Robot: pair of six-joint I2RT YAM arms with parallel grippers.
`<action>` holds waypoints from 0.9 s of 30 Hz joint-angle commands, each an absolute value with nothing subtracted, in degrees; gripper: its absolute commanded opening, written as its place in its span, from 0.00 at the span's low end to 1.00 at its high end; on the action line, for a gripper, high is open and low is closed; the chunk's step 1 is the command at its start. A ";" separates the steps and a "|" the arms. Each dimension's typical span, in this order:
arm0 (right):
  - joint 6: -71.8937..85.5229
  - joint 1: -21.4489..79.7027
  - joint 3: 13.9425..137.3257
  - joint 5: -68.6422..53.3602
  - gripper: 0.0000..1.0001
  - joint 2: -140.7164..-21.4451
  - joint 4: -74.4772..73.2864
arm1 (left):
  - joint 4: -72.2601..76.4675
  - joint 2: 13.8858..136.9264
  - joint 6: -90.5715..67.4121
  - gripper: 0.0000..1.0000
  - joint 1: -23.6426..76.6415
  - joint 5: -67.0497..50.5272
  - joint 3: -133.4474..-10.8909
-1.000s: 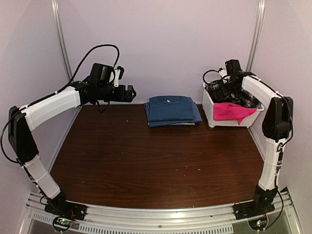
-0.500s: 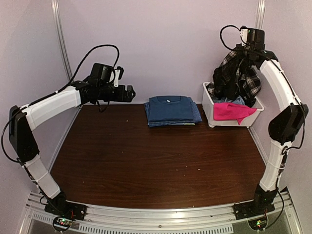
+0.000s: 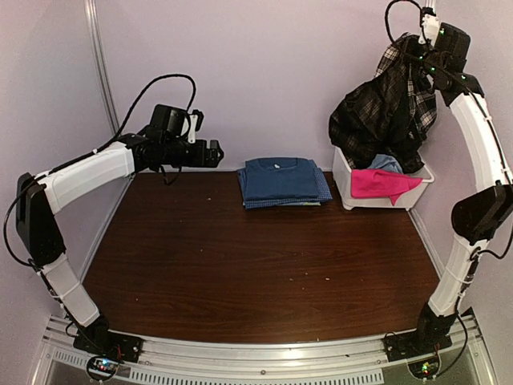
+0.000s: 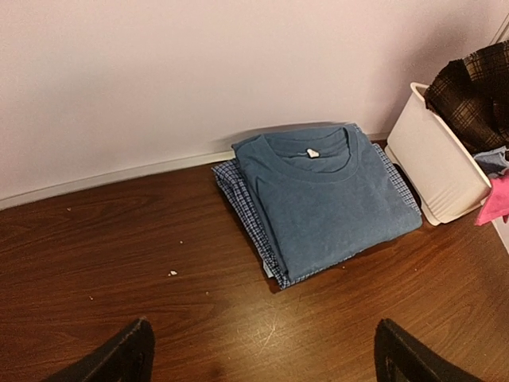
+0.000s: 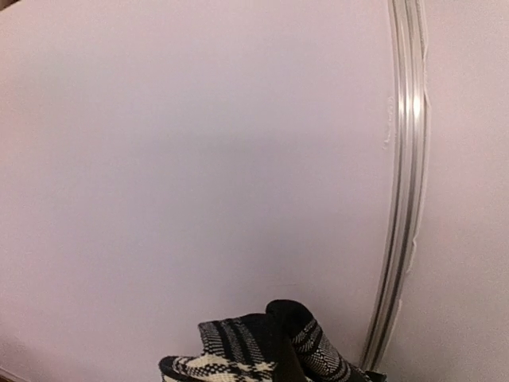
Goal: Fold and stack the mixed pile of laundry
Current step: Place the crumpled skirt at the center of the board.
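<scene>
At the back left of the table [image 3: 240,265], the left gripper [image 3: 215,152] hovers with its fingers spread wide and nothing between them, pointing toward the folded stack. That stack sits at the middle of the back edge. A dark blue T-shirt [image 3: 280,176] lies flat and squared on top of a blue checked piece [image 4: 238,199], collar toward the wall.

Just right of the stack stands the white bin [image 3: 345,191]. A bright pink piece [image 3: 381,183] is draped over its near rim, and a pale blue piece [image 3: 386,163] is bunched behind that.

High above the bin, the right gripper [image 3: 421,48] is clamped on the black-and-white plaid shirt [image 3: 385,108], with a fold of cloth showing at the bottom of its wrist view. The shirt hangs straight down from it, long axis vertical, crumpled and doubled over. Its lowest folds reach to about the bin's rim; whether they are clear of it I cannot tell.

The bare table lies left of and nearer than the shirt, so the right arm is the one placed to carry it there. The left arm is well apart from it.
</scene>
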State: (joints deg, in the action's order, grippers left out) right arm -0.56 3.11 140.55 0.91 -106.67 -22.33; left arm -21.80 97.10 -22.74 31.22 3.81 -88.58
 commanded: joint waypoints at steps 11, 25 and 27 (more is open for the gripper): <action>30.58 15.52 144.14 -30.41 0.00 -100.38 3.54 | -16.58 96.94 -28.75 0.98 29.91 4.23 -88.66; 42.43 35.68 149.76 -33.87 0.00 -106.23 17.54 | -18.85 90.78 -34.36 0.98 27.34 9.98 -83.30; 43.77 36.98 148.86 -36.16 0.00 -106.23 19.17 | -19.34 90.38 -34.37 0.98 27.25 10.54 -83.21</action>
State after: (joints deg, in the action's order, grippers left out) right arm 38.35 34.39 148.20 -32.21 -105.80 10.11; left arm -20.27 93.34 -33.06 27.68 8.38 -83.74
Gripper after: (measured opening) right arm 0.027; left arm 0.977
